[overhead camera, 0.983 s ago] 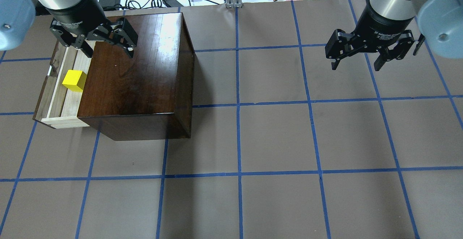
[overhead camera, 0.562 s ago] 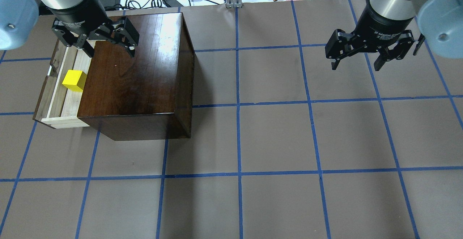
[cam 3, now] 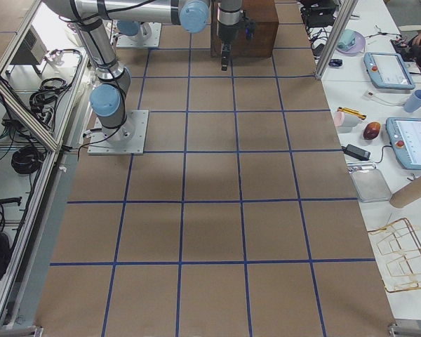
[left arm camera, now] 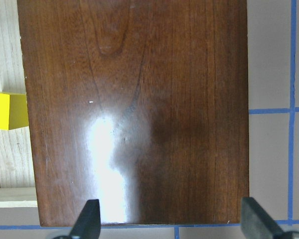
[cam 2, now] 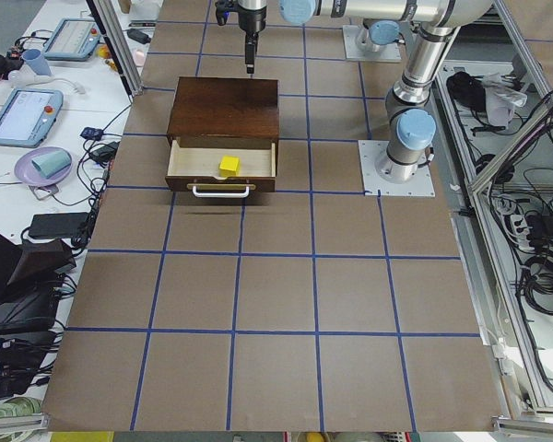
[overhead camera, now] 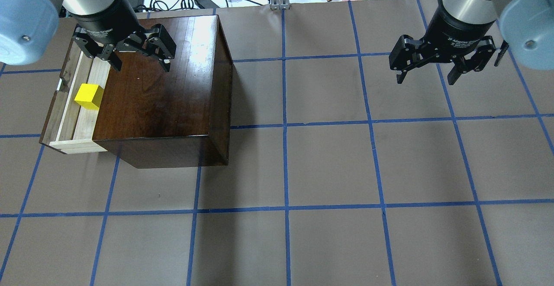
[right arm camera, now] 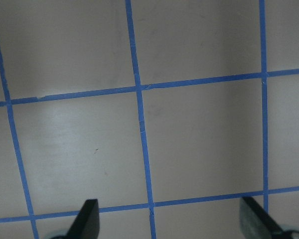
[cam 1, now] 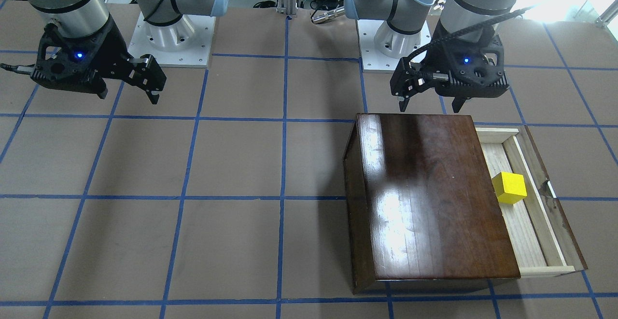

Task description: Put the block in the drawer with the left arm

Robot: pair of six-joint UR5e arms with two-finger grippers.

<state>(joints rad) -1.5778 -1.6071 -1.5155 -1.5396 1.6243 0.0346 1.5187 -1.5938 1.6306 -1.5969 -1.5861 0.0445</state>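
Overhead exterior showed you the block lying inside the drawer, which stood pulled out from the cabinet on the side away from the right arm. The yellow cube sat on the tray's pale floor, roughly midway along the drawer's length. From above it looked close against the edge of the cabinet's top. Your left gripper hung above one end of the cabinet's top, apart from the block, its fingers spread wide and holding nothing. The left wrist view told you the same, with both fingertips splayed at the bottom of the frame over glossy brown wood. Your right gripper hovered over the table, well apart from the cabinet. Its fingers were likewise spread and empty, with blue tape lines beneath.
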